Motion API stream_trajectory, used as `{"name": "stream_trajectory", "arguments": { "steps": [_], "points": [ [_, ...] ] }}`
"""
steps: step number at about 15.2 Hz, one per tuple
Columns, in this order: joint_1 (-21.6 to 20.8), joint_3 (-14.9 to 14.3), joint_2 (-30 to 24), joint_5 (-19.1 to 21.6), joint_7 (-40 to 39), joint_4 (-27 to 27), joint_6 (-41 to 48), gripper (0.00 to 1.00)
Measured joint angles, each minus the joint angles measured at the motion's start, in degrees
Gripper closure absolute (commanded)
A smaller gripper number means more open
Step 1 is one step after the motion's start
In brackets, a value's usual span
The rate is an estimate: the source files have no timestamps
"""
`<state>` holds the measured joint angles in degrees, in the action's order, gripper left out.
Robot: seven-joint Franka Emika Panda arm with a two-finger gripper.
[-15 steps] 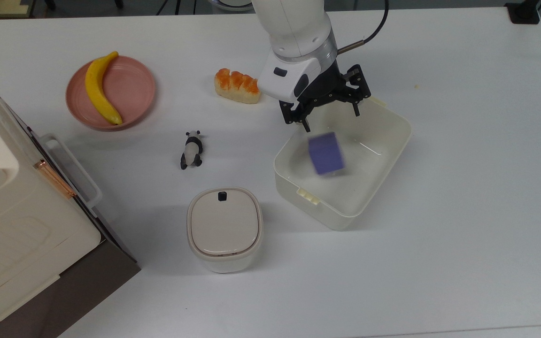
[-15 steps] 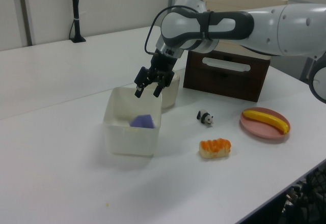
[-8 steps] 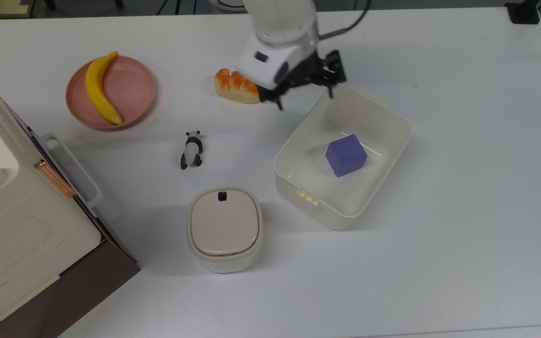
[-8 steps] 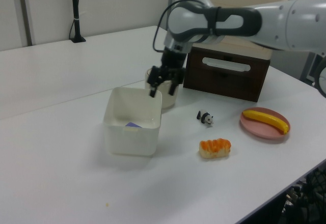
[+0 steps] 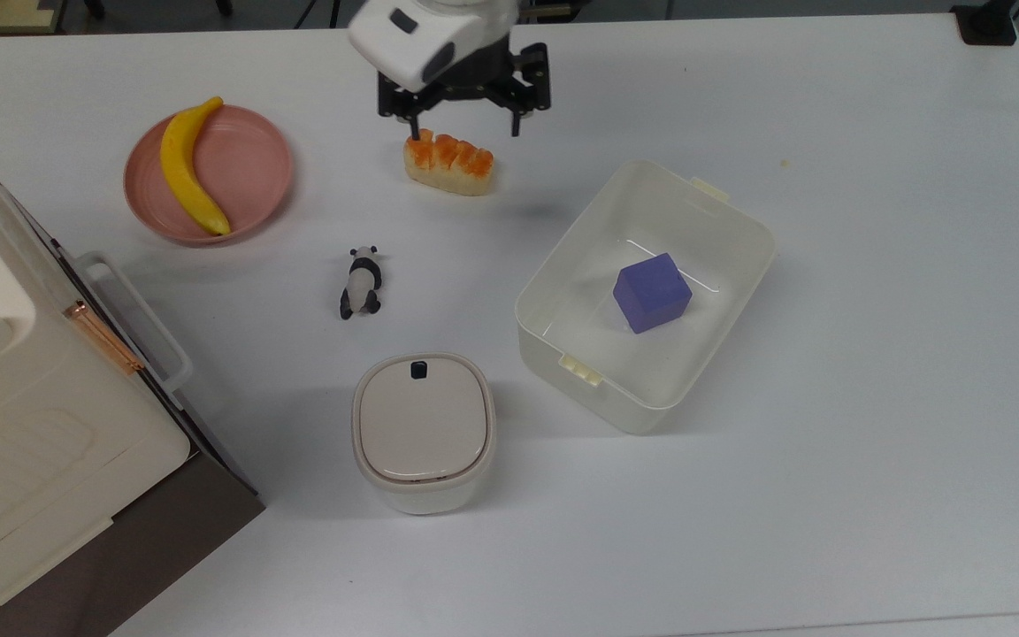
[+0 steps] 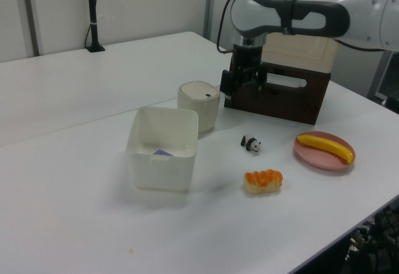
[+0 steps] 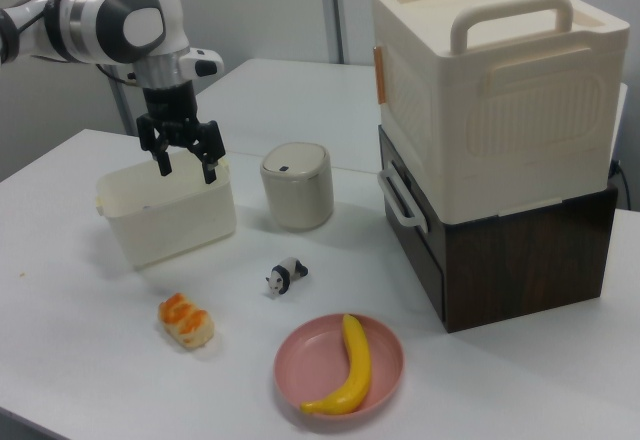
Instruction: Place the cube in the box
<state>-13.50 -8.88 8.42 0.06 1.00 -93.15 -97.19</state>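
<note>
A: Where is the cube (image 5: 651, 293) right now?

B: On the floor of the box (image 5: 554, 348), roughly in the middle, resting on 1 face with nothing touching it. In the left view only its top shows above the near wall.

A: And the gripper (image 5: 465, 117)?

B: Released. Its 2 fingers are spread apart with nothing between them, and it hangs above the table well apart from the box, over the bread roll (image 5: 448, 165).

A: So which way does the cube lie from it?

B: In the top view, down and toward the top view's right. The box's long axis runs diagonally there, from lower left to upper right. With 1 arm, there is no question of which is nearer.

A: Then the task looks done?

B: I judge so: the cube is inside, so the next move turns only on keeping clear of the box.

A: Any writing or brands?

B: None that I can read, not on the box, the lidded container (image 5: 424, 433) or the big case (image 7: 495, 90).
</note>
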Motion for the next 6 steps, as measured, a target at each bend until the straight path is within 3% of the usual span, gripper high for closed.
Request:
{"name": "stream_trajectory", "arguments": {
  "steps": [6],
  "points": [
    [1.4, 0.0, -0.3, -0.1, 0.6, 0.0, 0.0, 0.00]
  ]
}}
